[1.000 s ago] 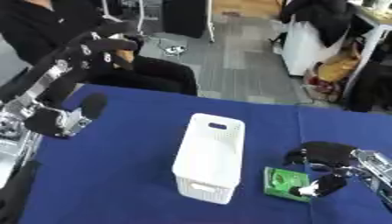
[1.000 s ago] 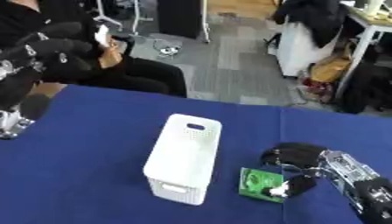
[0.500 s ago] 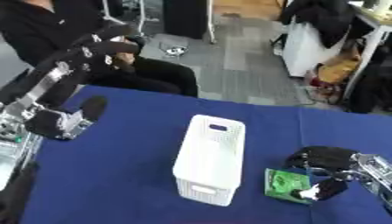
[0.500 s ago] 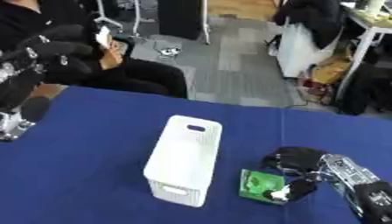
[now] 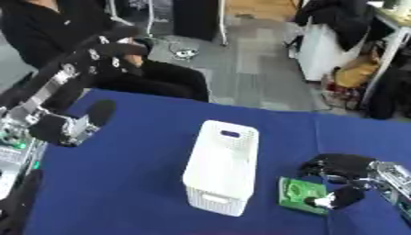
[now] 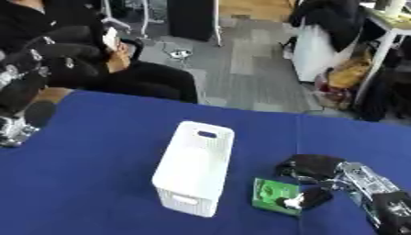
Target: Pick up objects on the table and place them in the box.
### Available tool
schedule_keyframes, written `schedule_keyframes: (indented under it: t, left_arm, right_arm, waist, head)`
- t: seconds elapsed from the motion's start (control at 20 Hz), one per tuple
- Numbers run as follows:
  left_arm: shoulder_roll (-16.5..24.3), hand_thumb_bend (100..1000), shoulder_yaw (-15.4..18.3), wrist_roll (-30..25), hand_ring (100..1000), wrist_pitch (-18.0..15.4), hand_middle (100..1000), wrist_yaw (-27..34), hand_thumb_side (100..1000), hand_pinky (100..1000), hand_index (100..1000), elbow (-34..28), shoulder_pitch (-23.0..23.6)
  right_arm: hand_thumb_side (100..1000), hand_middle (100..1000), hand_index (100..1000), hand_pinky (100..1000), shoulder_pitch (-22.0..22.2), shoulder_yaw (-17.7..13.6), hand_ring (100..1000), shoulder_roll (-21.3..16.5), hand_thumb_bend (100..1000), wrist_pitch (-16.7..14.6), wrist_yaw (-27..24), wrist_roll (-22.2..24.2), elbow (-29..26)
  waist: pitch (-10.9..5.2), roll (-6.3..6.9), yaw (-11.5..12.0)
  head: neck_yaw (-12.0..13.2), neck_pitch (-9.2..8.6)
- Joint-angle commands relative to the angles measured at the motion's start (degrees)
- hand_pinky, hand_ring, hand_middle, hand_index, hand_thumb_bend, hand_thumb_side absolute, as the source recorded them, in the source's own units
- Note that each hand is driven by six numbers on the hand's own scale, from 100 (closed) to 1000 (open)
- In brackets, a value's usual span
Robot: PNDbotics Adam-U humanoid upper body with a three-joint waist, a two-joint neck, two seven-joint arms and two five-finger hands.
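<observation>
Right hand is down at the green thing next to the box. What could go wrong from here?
1. The green flat object lies flat on the blue table, and the right hand curls over its edge; it may slide rather than lift.
2. The white box stands close beside it, so a sideways lift could knock it.
3. The left hand is raised far off, unable to steady anything.

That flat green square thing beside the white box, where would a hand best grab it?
Probably by its right edge, coming from the right. The flat green square object lies flat on the blue table, close to the white slotted plastic box on its left, and the right hand is already there.
</observation>
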Motion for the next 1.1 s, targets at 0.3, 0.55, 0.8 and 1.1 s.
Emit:
schedule_keyframes:
  t: [0.3,0.55,0.8,1.1]
  left_arm:
    - [0.50,100,0.22,-0.01,897,-0.28,975,-0.08,680,697,929,-0.49,-1.02]
    - [0.56,100,0.23,-0.01,897,-0.32,975,-0.16,680,698,929,-0.45,-0.94]
    - [0.72,100,0.26,0.01,897,-0.37,975,-0.21,680,698,929,-0.40,-0.82]
    - [0.88,100,0.22,-0.05,898,-0.42,975,-0.23,680,699,929,-0.33,-0.75]
  right_arm:
    - [1000,912,954,968,-0.85,-1.68,920,0.53,397,-1.68,6.07,-2.86,2.13]
    - [1000,911,957,966,-0.64,-2.29,919,0.32,386,-2.01,5.87,-3.11,2.59]
    - [1000,899,951,957,-0.88,-2.55,914,-1.49,372,-2.64,1.20,0.07,0.85]
    - [1000,916,980,973,-2.12,-0.06,929,-4.16,408,-5.30,-6.23,10.48,-1.95]
  waist:
    - [-0.73,0.30,0.03]
    - [-0.78,0.34,-0.06]
    - [-0.87,0.29,-0.24]
    - [-1.00,0.15,-0.33]
  head:
    - [0.12,-0.24]
    - [0.23,-0.18]
    - [0.42,-0.21]
    - [0.47,-0.23]
